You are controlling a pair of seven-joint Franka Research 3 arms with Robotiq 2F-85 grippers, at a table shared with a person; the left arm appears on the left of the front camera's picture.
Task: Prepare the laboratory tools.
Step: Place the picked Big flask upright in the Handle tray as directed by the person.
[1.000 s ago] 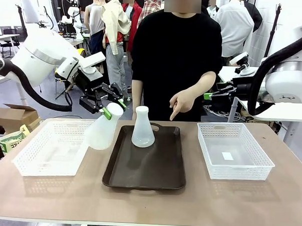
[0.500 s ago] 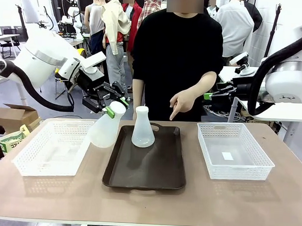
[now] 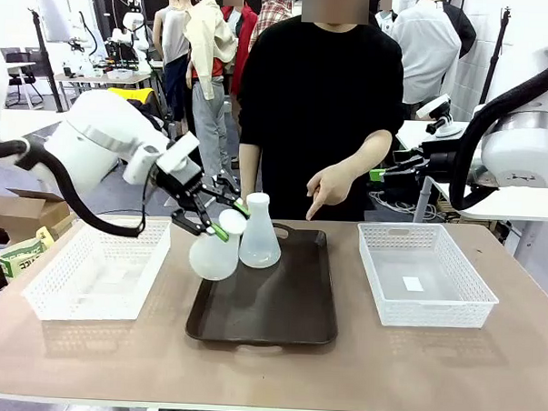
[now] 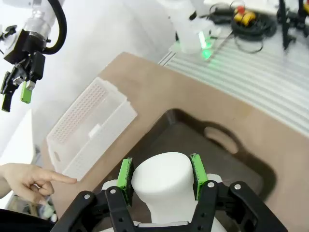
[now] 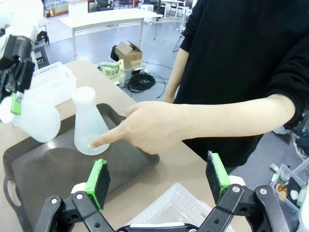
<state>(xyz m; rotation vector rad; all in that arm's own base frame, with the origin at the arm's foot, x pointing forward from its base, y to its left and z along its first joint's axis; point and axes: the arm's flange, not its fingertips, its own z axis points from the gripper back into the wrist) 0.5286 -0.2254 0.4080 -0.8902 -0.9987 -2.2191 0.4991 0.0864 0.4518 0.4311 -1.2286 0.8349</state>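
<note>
One flask (image 3: 216, 252) hangs tilted in the air over the left edge of the brown tray (image 3: 278, 315), its neck clamped between the green pads of the left gripper (image 3: 225, 224) and its round base pointing down toward the camera. In the left wrist view the neck (image 4: 163, 181) sits squeezed between both pads (image 4: 125, 175), with the tray's handle cutout beyond it. The second flask (image 3: 259, 232) stands upright on the far part of the tray, just beside the held one; whether the two touch cannot be told. A person stands at the far side of the table (image 3: 430, 376), one hand (image 3: 329, 185) pointing a finger down toward the tray's far right part; in the right wrist view that fingertip comes close to the standing flask (image 5: 88, 128). The right gripper (image 5: 159, 181) hovers well apart from the flasks, off the table's right side, jaws spread wide and holding nothing. A white basket (image 3: 94, 270) lies left of the tray and another basket (image 3: 426, 276) right of it.
</note>
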